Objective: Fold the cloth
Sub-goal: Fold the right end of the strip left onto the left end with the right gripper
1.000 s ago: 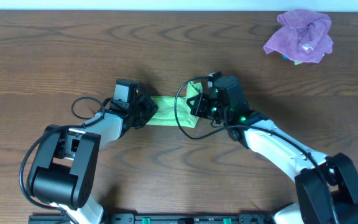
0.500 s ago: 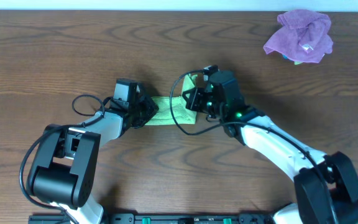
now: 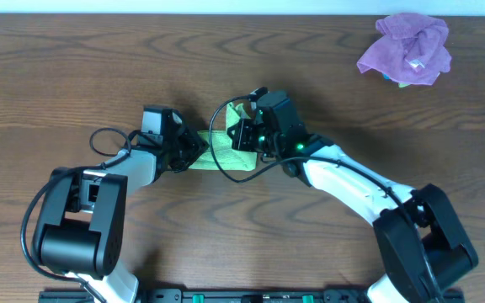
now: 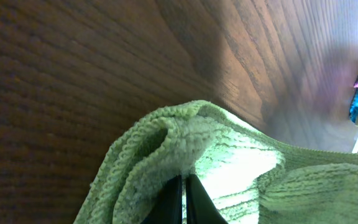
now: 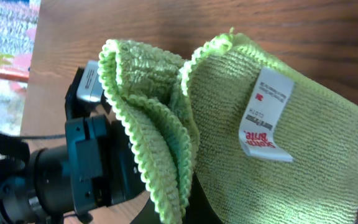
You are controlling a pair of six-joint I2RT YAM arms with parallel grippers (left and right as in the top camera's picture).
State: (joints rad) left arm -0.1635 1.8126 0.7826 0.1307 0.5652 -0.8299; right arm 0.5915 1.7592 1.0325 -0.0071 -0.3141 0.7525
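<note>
Counter, overhead: dark wood-grain counter under the fixed camera, with two arms meeting near its middle over the lime-green cloth.
Shift, overhead: within the last second the right pincer has travelled toward the left pincer, carrying its edge of the cloth along. The green strip showing between them has shrunk to a short band, and the left arm has edged a little to its own left.
Meaning for the fold: by these pictures one side is being brought over the other, so the fold looks under way but is not yet laid flat or let go.
Surroundings, overhead: a purple cloth lies bunched near the far right corner, well apart. A black cable from the right arm loops across the green fabric and could snag it.
Left wrist view: the left pincer's fingers are pressed together on a plump doubled fold of the cloth, which bulges up around them above the wood.
Right wrist view: the right pincer is clamped on a gathered edge, mostly buried in fabric at the bottom of the picture. Two ribbed folds stand beside a flatter panel bearing the white tag.
Obstacle, right wrist view: the left arm's black wrist housing sits just beside the raised folds — little room remains between the two pincers.
</note>
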